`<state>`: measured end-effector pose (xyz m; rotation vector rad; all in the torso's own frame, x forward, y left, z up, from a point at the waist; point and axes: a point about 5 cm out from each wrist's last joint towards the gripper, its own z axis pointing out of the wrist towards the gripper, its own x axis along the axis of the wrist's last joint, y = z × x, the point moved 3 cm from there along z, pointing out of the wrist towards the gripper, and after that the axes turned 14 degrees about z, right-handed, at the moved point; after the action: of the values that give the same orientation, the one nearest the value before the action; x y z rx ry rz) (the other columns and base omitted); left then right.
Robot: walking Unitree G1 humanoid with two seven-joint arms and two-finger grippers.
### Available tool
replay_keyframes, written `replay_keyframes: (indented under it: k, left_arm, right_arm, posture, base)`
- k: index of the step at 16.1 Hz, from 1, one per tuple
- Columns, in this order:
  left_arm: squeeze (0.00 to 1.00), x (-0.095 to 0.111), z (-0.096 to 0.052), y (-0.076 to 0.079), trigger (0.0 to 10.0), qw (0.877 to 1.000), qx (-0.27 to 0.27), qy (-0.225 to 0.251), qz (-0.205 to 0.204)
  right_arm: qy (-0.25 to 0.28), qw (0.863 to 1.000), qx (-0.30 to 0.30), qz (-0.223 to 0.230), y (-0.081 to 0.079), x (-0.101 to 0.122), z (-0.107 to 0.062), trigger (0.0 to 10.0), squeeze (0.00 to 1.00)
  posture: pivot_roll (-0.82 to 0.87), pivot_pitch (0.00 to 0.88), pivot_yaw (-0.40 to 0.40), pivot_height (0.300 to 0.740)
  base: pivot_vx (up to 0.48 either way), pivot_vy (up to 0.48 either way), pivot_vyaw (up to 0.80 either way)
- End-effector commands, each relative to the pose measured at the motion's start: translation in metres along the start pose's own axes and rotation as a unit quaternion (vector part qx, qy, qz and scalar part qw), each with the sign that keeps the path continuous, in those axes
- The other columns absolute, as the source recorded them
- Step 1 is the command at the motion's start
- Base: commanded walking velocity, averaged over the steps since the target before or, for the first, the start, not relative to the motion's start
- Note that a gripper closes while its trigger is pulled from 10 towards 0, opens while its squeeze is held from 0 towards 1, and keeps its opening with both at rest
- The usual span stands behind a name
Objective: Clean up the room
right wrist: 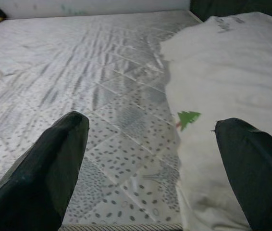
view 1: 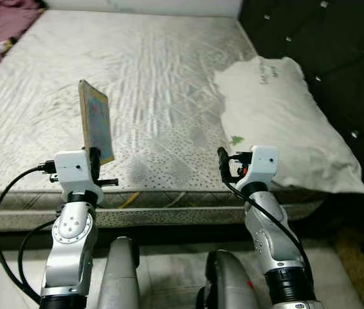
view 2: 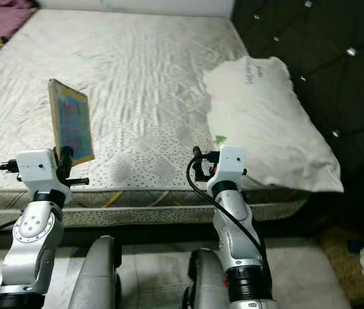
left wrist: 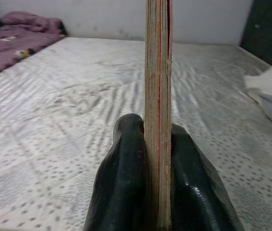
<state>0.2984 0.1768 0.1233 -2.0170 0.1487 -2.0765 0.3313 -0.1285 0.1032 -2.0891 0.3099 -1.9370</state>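
Facing bare mattress [view 1: 150,84] | white pillow [view 1: 285,122] at its right edge beside dark headboard [view 1: 336,45] | my left gripper [left wrist: 157,144] clamps thin book [view 1: 96,122] upright above mattress's near edge | my right gripper [right wrist: 150,144] spread wide, holding nothing, near pillow.

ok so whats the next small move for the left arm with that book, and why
Probably lower the left claw toward the mattress to set the book down. The book is clamped upright above the bed edge; the right claw is open near the pillow.
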Motion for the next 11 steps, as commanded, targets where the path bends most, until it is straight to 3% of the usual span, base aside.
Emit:
replay_keyframes:
  k: [1, 5, 11]
  left_arm:
    - [0.0, 0.0155, 0.0034, 0.0008, 10.0, 0.999, -0.004, 0.032, -0.003]
    - [0.0, 0.0154, 0.0044, 0.001, 10.0, 0.999, -0.004, 0.033, -0.006]
    - [0.0, 0.0161, 0.006, -0.0072, 10.0, 0.999, 0.002, 0.038, -0.007]
  right_arm:
    - [0.005, 1.0, 0.004, -0.001, -0.0009, 0.0037, 0.0022, 10.0, 0.0]
    - [0.006, 1.0, 0.006, -0.001, -0.0012, 0.0035, 0.0031, 10.0, 0.0]
    - [0.005, 1.0, 0.004, -0.002, -0.0002, 0.0028, 0.0033, 10.0, 0.0]
  posture:
    - [0.05, 0.112, -0.043, 0.599]
    - [0.05, 0.107, -0.044, 0.565]
    - [0.05, 0.095, -0.045, 0.565]
  base:
    - [0.0, 0.0, 0.0]
    - [0.0, 0.0, 0.0]
    - [0.0, 0.0, 0.0]
